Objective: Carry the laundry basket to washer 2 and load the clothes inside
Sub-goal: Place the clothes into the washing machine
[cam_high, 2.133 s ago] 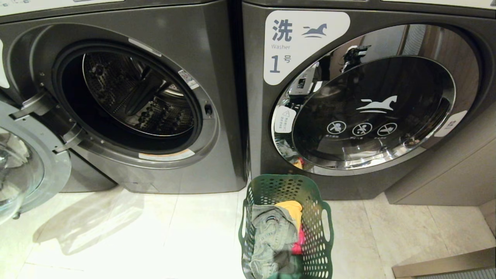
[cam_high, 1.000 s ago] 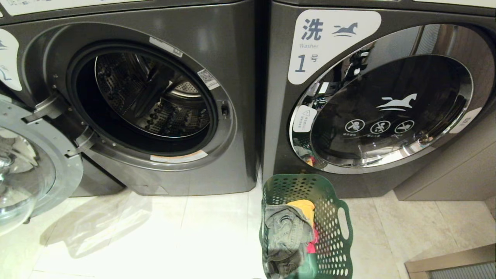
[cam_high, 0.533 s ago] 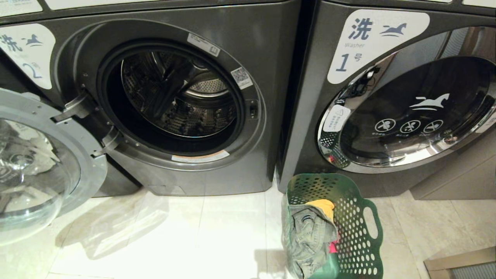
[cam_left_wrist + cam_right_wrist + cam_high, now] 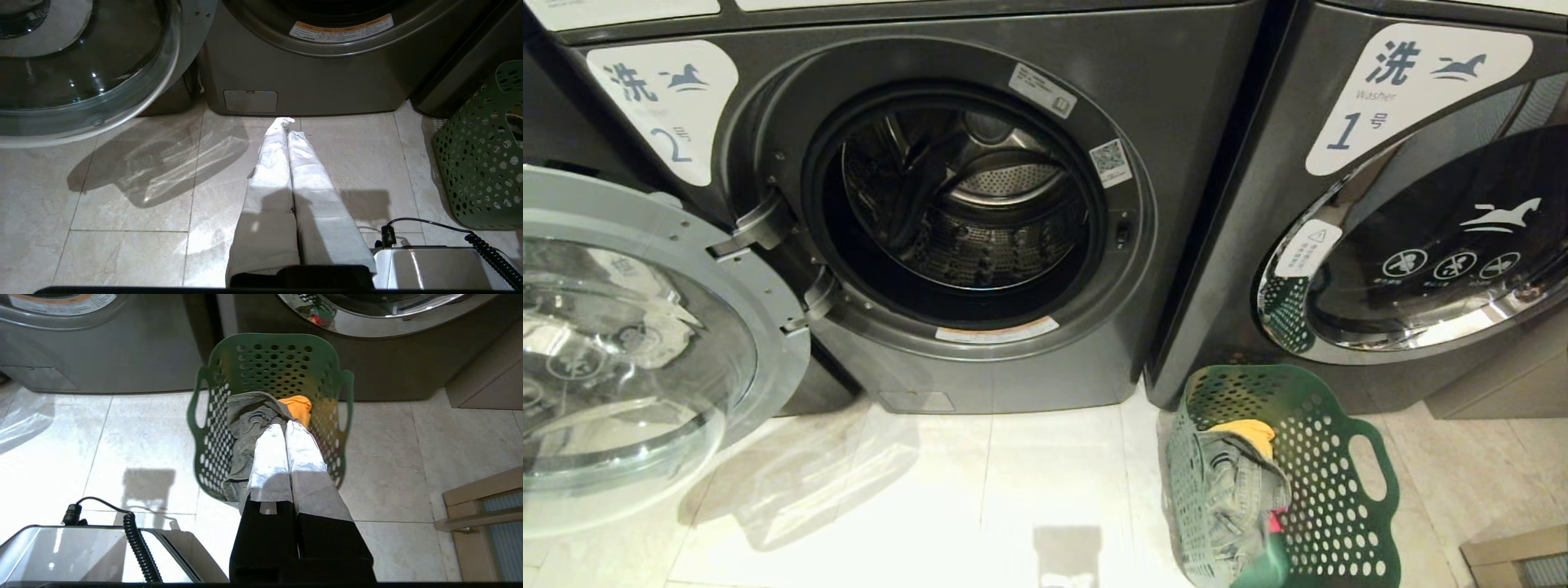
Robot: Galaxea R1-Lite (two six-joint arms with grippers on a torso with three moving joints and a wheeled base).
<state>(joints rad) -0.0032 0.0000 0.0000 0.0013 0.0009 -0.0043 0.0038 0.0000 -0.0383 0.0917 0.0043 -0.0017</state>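
Observation:
Washer 2 (image 4: 1192, 122), dark grey with a white "2" label (image 4: 670, 106), stands with its round door (image 4: 768, 327) swung open to the left and its drum (image 4: 964, 204) bare. On the floor in front of washer 1 is the green laundry basket (image 4: 1339, 457). It holds the clothes: grey-green trousers (image 4: 1225, 490), a yellow cloth (image 4: 1245, 431) and a red-pink piece (image 4: 1276, 521). My right gripper (image 4: 284, 426) is shut and empty, pointing over the trousers (image 4: 245, 424) in the basket (image 4: 269, 363). My left gripper (image 4: 286, 124) is shut and empty over the tiles before washer 2 (image 4: 306, 77). Neither gripper shows in the head view.
Washer 1 (image 4: 1421, 245) stands to the right with its door closed. The open glass door (image 4: 81, 61) juts out over the floor at the left. A wooden frame (image 4: 478, 506) sits low on the right. My own base and its coiled cable (image 4: 433, 265) lie between the arms.
The whole head view has slid rightward, so the camera has moved left. Washer 2's label and more of its open door have come into view. The basket and clothes lie as before.

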